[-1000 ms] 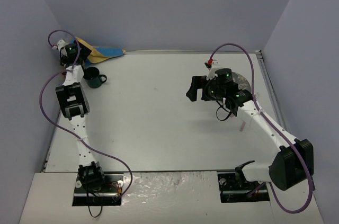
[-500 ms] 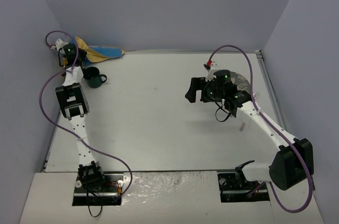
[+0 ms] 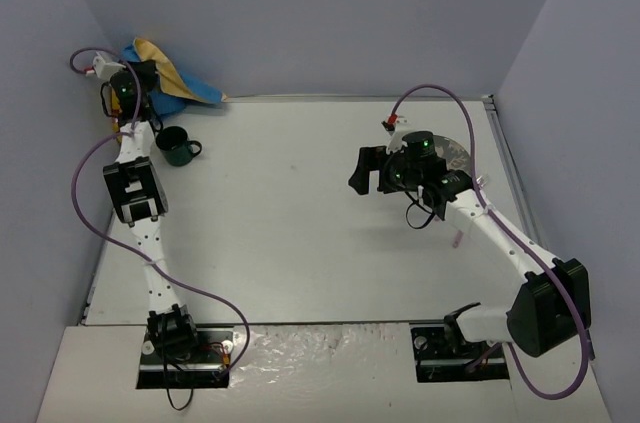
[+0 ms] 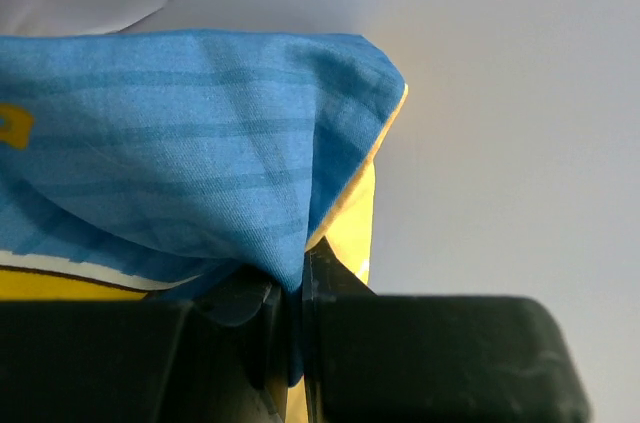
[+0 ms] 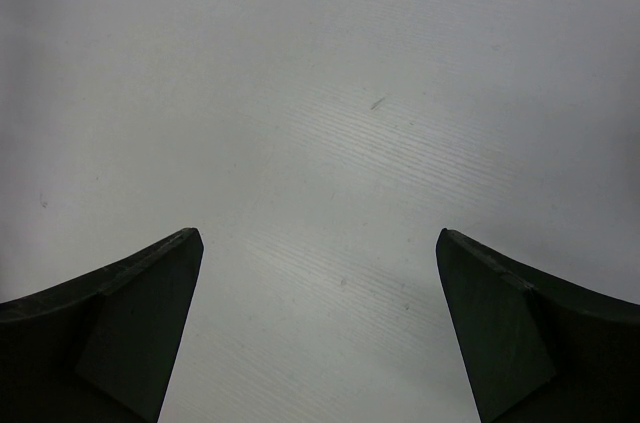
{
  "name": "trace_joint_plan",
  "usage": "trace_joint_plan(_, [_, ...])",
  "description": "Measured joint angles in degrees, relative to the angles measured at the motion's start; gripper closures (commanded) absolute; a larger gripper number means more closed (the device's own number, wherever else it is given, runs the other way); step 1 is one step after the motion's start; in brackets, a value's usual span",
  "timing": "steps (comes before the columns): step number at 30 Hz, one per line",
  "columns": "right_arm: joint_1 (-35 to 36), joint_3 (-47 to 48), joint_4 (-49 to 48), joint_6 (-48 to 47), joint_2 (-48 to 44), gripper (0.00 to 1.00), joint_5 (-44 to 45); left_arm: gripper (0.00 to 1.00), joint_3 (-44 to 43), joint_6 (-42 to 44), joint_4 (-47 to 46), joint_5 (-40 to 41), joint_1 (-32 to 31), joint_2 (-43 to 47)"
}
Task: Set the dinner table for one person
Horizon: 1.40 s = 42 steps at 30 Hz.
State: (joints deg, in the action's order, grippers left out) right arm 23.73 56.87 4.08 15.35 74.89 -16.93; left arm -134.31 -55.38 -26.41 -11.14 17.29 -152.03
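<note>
Plain, pale lavender-grey panels close in the scene on three sides: a back wall (image 3: 320, 13), a left wall (image 3: 40, 203) and a right wall (image 3: 585, 83), all bare and matte. They stand around the white dinner table (image 3: 290, 243), with a crinkled, shiny sheet (image 3: 320, 348) at its near edge. The light is soft and even, casting only faint shadows.

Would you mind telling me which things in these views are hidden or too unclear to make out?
Top view: the grey plate is mostly covered by the right arm, so its contents cannot be told.
Left wrist view: the placemat, pinched in the left gripper, hides whatever lies beneath it.
Top view: a pinkish speck beside the right arm is too small to identify.
</note>
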Motion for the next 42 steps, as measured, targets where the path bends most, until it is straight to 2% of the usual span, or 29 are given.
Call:
trace_joint_plan(8, [0.0, 0.6, 0.0, -1.9, -1.3, 0.00, -0.6, 1.00, 1.0, -6.3, -5.2, -4.3, -1.9, 3.7])
trace_joint_plan(15, [0.0, 0.6, 0.3, -3.5, -7.4, 0.00, -1.2, 1.00, 5.8, -9.3, -8.1, -7.6, -7.7, 11.9])
trace_joint_plan(26, [0.0, -0.9, 3.0, -5.6, -21.2, 0.00, -1.8, 1.00, 23.7, -13.8, -16.8, -12.6, -19.7, 29.8])
trace_joint_plan(30, [0.0, -1.2, 5.4, -6.2, -25.3, 0.00, -1.8, 1.00, 38.1, -14.4, -19.2, -14.2, -24.6, 39.1])
trace_joint_plan(35, [0.0, -2.2, 8.5, -6.4, -31.3, 0.00, -1.4, 1.00, 60.5, -13.6, -20.2, -18.0, -32.4, 54.2])
trace_joint_plan(38, [0.0, -3.0, 9.0, -6.2, -33.8, 0.00, -1.3, 1.00, 76.0, -11.7, -19.4, -20.4, -36.5, 65.5])
trace_joint_plan(42, [0.0, -4.7, 9.8, -5.3, -34.6, 0.00, -1.7, 1.00, 96.3, -9.7, -14.9, -21.2, -37.1, 83.2])
